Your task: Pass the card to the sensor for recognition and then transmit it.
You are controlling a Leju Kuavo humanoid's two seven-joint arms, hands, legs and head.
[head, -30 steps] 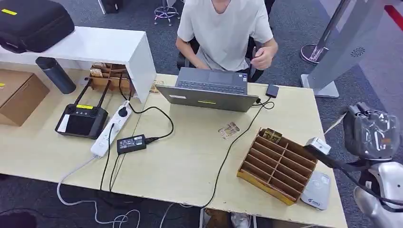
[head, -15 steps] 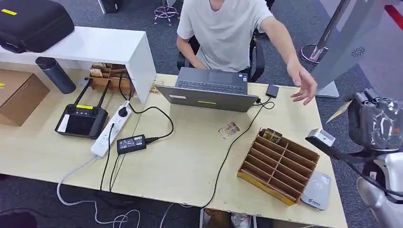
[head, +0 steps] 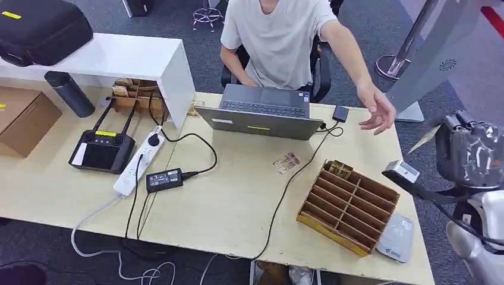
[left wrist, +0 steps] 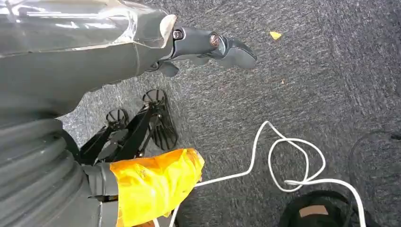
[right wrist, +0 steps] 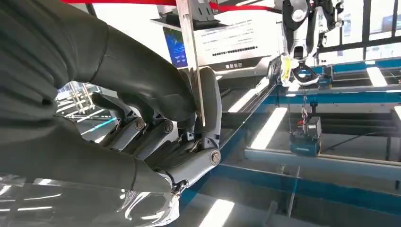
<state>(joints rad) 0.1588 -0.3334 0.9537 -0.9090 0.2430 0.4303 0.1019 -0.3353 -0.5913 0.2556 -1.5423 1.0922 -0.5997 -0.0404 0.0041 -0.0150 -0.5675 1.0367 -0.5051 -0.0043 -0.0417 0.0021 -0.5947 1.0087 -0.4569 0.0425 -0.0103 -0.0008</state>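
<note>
Holding the card (right wrist: 190, 56) by one edge, your right hand (right wrist: 156, 123) pinches it between the thumb and the dark fingers, up off the far right side of the bench (head: 238, 196). The card looks thin, light, flat and a bit bendy, so it could slip or twist if you squeeze only a corner. Keep the pinch near the edge so most of the card sticks out free. The person's hand (head: 375, 111) reaches out close by, so they can take that free part. The sensor (head: 396, 237) lies flat beside the wooden tray (head: 347, 205). Your left hand (left wrist: 208, 47) hangs over the floor holding nothing, fingers apart.
</note>
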